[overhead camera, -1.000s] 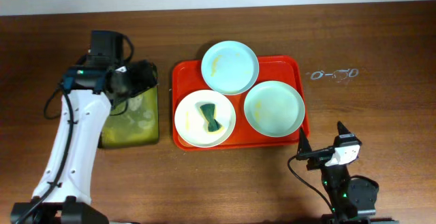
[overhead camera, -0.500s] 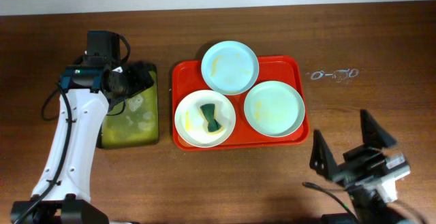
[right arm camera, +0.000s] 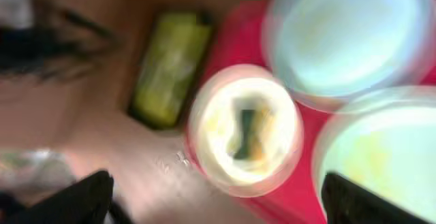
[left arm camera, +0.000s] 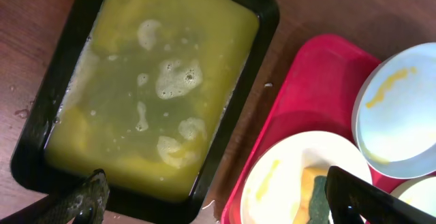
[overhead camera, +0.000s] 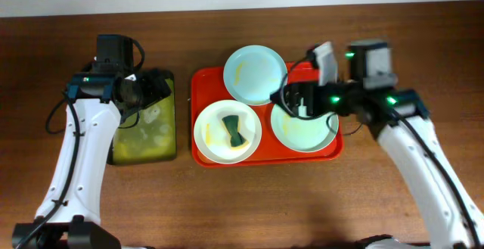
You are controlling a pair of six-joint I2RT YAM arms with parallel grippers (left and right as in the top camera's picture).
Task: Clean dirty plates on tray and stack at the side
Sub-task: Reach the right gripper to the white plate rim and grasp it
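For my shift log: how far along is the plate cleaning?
Done: nothing. The far mint-green round plate, near mint-green plate and cream-white plate holding a green sponge sit smeared on the red plastic tray. In hand: nothing; left gripper and right gripper open. Remaining: everything.

No writing, label, brand, number or sign can be read in any view. The right wrist view is too blurred to show any print.
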